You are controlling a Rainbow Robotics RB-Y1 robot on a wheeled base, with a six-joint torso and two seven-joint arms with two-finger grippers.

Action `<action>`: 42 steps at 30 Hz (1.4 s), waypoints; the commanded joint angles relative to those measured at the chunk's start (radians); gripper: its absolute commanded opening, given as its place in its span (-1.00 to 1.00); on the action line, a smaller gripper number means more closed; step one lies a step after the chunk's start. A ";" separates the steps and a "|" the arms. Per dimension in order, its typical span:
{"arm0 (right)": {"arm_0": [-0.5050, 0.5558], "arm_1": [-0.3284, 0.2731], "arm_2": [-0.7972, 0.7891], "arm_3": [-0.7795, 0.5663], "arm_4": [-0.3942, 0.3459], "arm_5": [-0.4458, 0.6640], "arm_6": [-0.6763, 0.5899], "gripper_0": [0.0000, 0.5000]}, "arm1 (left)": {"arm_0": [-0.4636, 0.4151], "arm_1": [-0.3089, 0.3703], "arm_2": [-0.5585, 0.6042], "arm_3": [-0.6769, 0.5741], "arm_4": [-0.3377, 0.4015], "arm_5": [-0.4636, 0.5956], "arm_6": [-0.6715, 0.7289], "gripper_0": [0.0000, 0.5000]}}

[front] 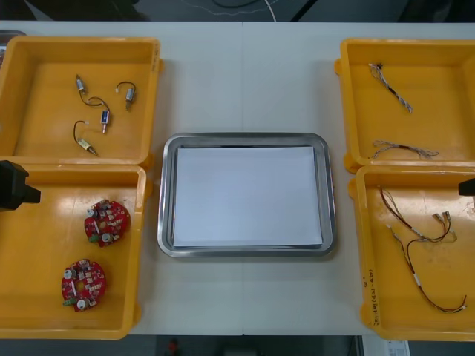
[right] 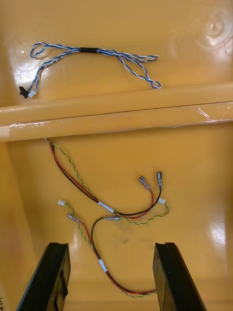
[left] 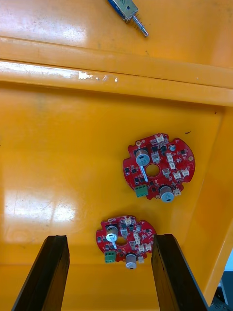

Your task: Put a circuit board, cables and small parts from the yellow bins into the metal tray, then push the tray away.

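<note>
Choosing an arm for the circuit board: which is nearer? asks one.

The left, says the other. The left pincer [left: 109,238] hangs over the near left bin [front: 44,326], released, its fingers [left: 48,277] apart with nothing held. One circuit board [left: 127,240] lies flat on the bin floor, below the fingertips, nearer the robot and to the right. The second board [left: 158,167] lies beyond it, toward the wall shared with the far left bin [front: 44,111], where a small metal part [left: 126,8] shows.

So the reach is down, but also toward the robot and to the right?

I'd judge so. The board is round, so no long axis matters; the fingers need only straddle its rim. The tray [front: 167,196] sits mid-bench [front: 245,74], to the right of that bin, white inside with nothing in it, so the carry goes toward the robot's right.

And the other arm?

The right pincer [right: 111,245] is released too, over the near right bin [front: 364,245]. Red and yellow cables [right: 104,206] lie loose just ahead of its fingers, one strand running between them. The blue and white cable [right: 90,50] lies past the wall in the far right bin [right: 116,19], stretched from one finger's side to the other, so I'd expect a wrist turn before closing on it.
</note>
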State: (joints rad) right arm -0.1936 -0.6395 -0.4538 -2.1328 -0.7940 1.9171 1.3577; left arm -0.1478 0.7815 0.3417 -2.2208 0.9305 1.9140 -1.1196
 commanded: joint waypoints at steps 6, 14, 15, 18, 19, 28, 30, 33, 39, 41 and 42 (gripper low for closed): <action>0.013 -0.032 0.009 -0.010 -0.008 0.003 -0.023 1.00 | 0.011 0.038 0.025 -0.027 0.007 0.006 -0.094 1.00; 0.013 -0.032 0.009 -0.010 -0.008 0.003 -0.023 1.00 | 0.011 0.038 0.025 -0.027 0.007 0.006 -0.094 1.00; 0.013 -0.032 0.009 -0.010 -0.008 0.003 -0.023 1.00 | 0.011 0.038 0.025 -0.027 0.007 0.006 -0.094 1.00; 0.013 -0.032 0.009 -0.010 -0.008 0.003 -0.023 1.00 | 0.011 0.038 0.025 -0.027 0.007 0.006 -0.094 1.00; 0.013 -0.032 0.009 -0.010 -0.008 0.003 -0.023 1.00 | 0.011 0.038 0.025 -0.027 0.007 0.006 -0.094 1.00; 0.013 -0.032 0.009 -0.010 -0.008 0.003 -0.023 1.00 | 0.011 0.038 0.025 -0.027 0.007 0.006 -0.094 1.00; 0.013 -0.032 0.009 -0.010 -0.008 0.003 -0.023 1.00 | 0.011 0.038 0.025 -0.027 0.007 0.006 -0.094 1.00; 0.013 -0.032 0.009 -0.010 -0.008 0.003 -0.023 1.00 | 0.011 0.038 0.025 -0.027 0.007 0.006 -0.094 1.00; 0.013 -0.032 0.009 -0.010 -0.008 0.003 -0.023 1.00 | 0.011 0.038 0.025 -0.027 0.007 0.006 -0.094 1.00; 0.013 -0.032 0.009 -0.010 -0.008 0.003 -0.023 1.00 | 0.011 0.038 0.025 -0.027 0.007 0.006 -0.094 1.00; 0.013 -0.032 0.009 -0.010 -0.008 0.003 -0.023 1.00 | 0.011 0.038 0.025 -0.027 0.007 0.006 -0.094 1.00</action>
State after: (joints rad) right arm -0.1936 -0.6395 -0.4538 -2.1328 -0.7940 1.9171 1.3577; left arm -0.1478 0.7815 0.3417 -2.2208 0.9305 1.9140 -1.1197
